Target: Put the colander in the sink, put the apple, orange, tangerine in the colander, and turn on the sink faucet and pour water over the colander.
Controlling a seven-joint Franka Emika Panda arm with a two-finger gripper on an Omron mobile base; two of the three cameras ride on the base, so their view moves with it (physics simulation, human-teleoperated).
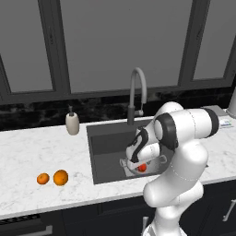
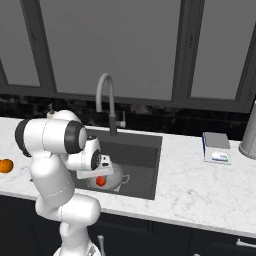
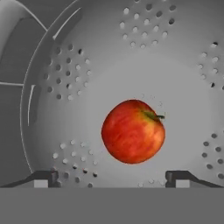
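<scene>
The colander (image 1: 160,161) (image 2: 117,179) stands in the dark sink (image 1: 105,143) (image 2: 142,150), on its front part. The red apple (image 3: 132,131) (image 1: 142,168) (image 2: 100,181) lies on the colander's perforated floor (image 3: 109,65), free of the fingers. My gripper (image 3: 113,179) (image 1: 140,161) (image 2: 100,170) hangs just above the apple, open wide, its fingertips (image 3: 43,178) apart on either side. The orange (image 1: 60,177) and the smaller tangerine (image 1: 43,179) rest side by side on the counter left of the sink. The faucet (image 1: 137,87) (image 2: 106,95) arches over the sink's back edge.
A cream soap bottle (image 1: 72,122) stands behind the sink's left corner. A small scale (image 2: 216,148) sits on the counter right of the sink. An orange fruit (image 2: 5,166) shows at the left edge of the right base view. My own arm hangs over the sink's front right.
</scene>
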